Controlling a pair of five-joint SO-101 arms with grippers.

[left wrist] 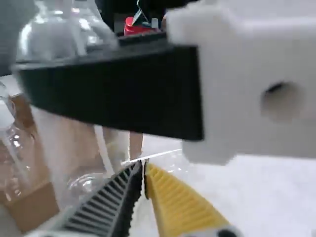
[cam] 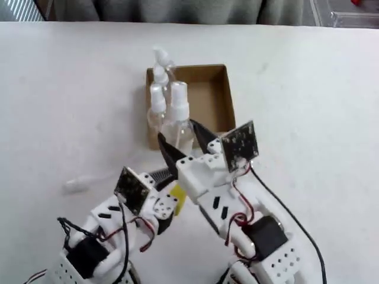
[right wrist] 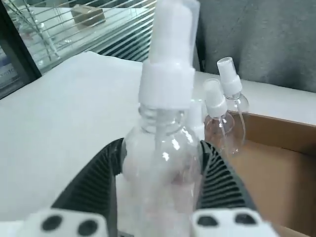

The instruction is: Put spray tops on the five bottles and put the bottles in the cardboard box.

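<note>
A clear bottle [cam: 179,121] with a white spray top [cam: 178,93] stands upright at the front left of the cardboard box [cam: 225,100]. My right gripper [cam: 185,142] is shut on its body. In the right wrist view the black fingers [right wrist: 101,173] press both sides of the bottle [right wrist: 160,173] below its spray top [right wrist: 170,54]. Three more topped bottles [cam: 157,103] line the box's left wall. My left gripper [cam: 166,177] sits low under the right arm. Its grey and yellow fingers [left wrist: 168,192] are shut together with nothing between them.
A loose spray top [cam: 74,185] with its thin tube lies on the white table to the left of the arms. The right half of the box floor [cam: 207,94] is bare. The right arm's body [left wrist: 237,84] hangs close above the left gripper.
</note>
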